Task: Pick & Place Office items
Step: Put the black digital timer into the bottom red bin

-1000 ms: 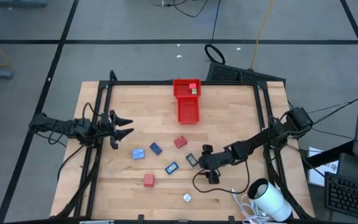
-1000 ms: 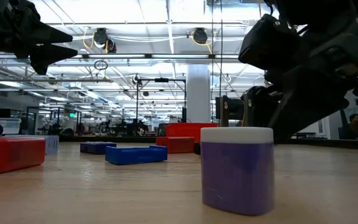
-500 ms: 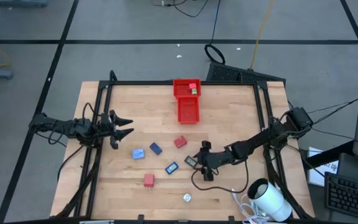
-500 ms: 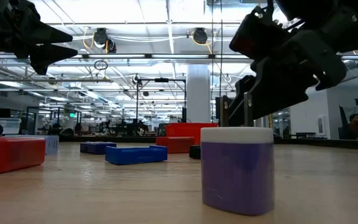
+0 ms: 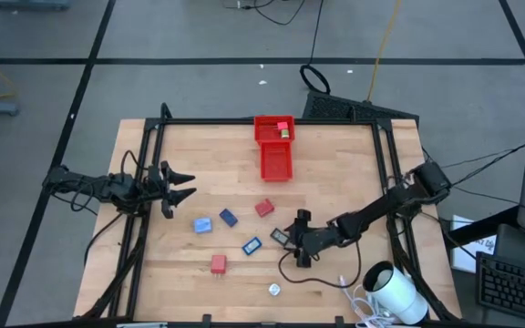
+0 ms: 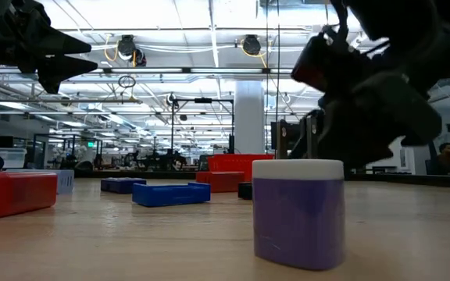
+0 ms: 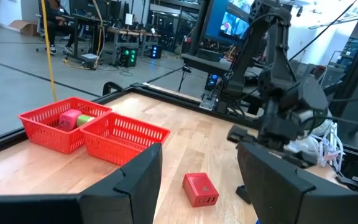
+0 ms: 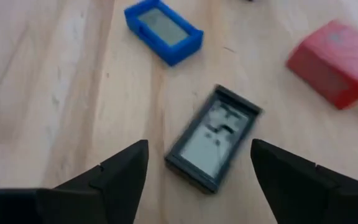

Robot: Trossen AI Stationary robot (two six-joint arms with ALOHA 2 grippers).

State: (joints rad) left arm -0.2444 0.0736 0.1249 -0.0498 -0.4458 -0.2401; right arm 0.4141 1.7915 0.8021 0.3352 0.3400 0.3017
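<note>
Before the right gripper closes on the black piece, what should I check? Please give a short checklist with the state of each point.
1. Right gripper open: ok.
2. Black piece between its fingers' line: ok.
3. Black piece flat on the table: ok.
4. Blue piece and red piece apart from it: ok.
5. Gripper low enough to grasp: cannot tell.
6. Left gripper away, at the table's left side: ok.

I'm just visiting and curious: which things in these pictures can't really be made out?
- Tray contents: too small in the high view; the left wrist view shows only a pink and a green piece.
- Whitish piece: too small in the high view.
- Black piece: blurred in the right wrist view; its face is unreadable.
- White cylinder: cut off by the high view's bottom edge.
</note>
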